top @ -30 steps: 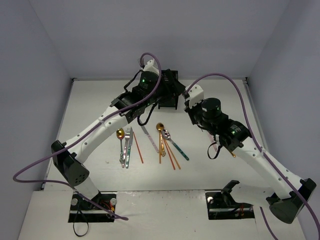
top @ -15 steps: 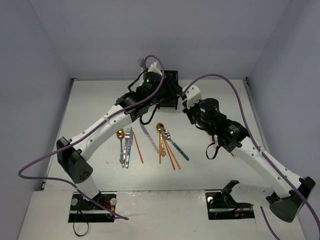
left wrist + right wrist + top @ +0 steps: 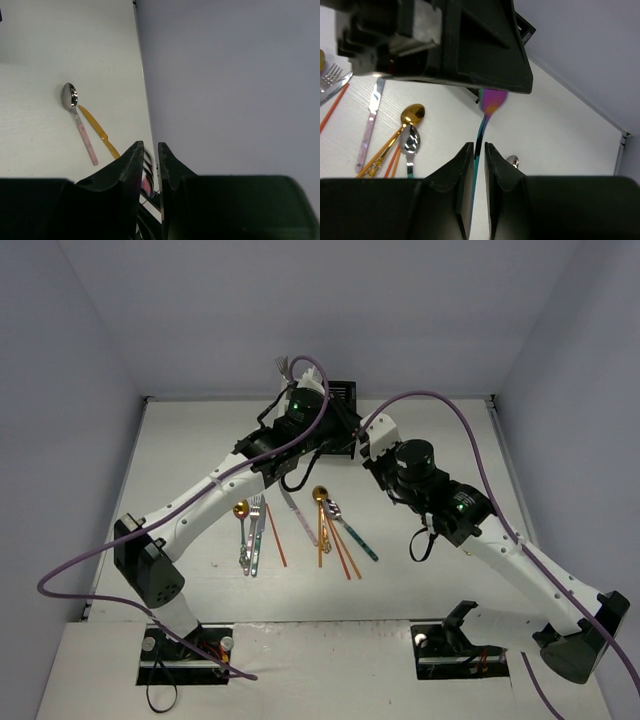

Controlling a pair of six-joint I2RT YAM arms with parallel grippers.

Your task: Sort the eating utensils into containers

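The white worktop point(image 3: 180, 440) carries everything. At its far edge stands the black caddy point(image 3: 344, 394), partly hidden behind my left arm; the white caddy I cannot make out. Silver fork tines point(image 3: 283, 365) rise just beside my left wrist.

My left end effector point(image 3: 149, 150) has its fingers almost together, pinching a thin shimmering utensil point(image 3: 147, 179) of which only a sliver shows. My right end effector point(image 3: 478, 150) is clamped on the rainbow spoon point(image 3: 491, 101), held off the worktop, handle between the fingers, bowl out ahead near the left arm's black housing.

Loose at mid-worktop lie a pink-handled knife point(image 3: 369, 125), a gold spoon point(image 3: 412, 114), a silver spoon point(image 3: 409, 141) and an orange chopstick point(image 3: 276, 535). Near the side wall a pink-handled spoon point(image 3: 77, 120) touches a gold knife point(image 3: 99, 131).
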